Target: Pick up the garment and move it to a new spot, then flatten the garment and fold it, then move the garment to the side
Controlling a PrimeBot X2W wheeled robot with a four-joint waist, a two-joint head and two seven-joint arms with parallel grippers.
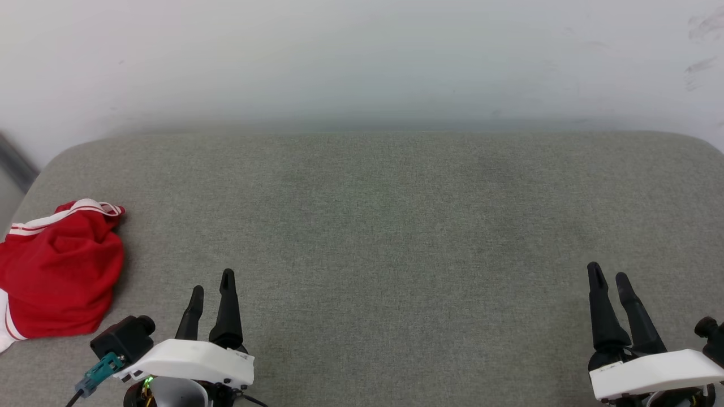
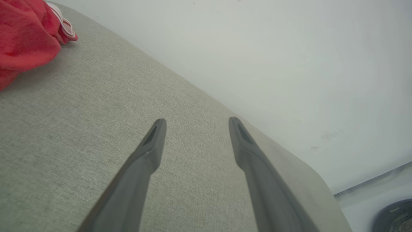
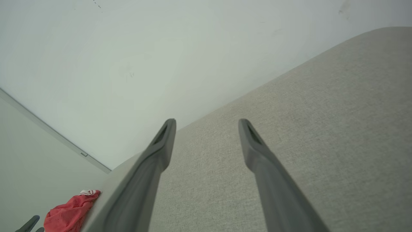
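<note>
The garment (image 1: pixel 59 271) lies crumpled in a red heap with white striped trim at the far left of the grey cushioned surface (image 1: pixel 373 226). It also appears at the upper left of the left wrist view as the garment (image 2: pixel 25 35) and small at the bottom left of the right wrist view as the garment (image 3: pixel 69 212). My left gripper (image 1: pixel 212 282) is open near the front edge, just right of the heap and apart from it, with nothing between its fingers (image 2: pixel 154 141). My right gripper (image 1: pixel 608 271) stands open at the front right, far from the cloth, its fingers (image 3: pixel 165 138) empty.
A pale wall (image 1: pixel 362 62) rises behind the cushion's rounded back edge. The cushion ends at rounded corners on the left and right. A dark round object (image 2: pixel 394 219) sits on the floor beyond the cushion's edge in the left wrist view.
</note>
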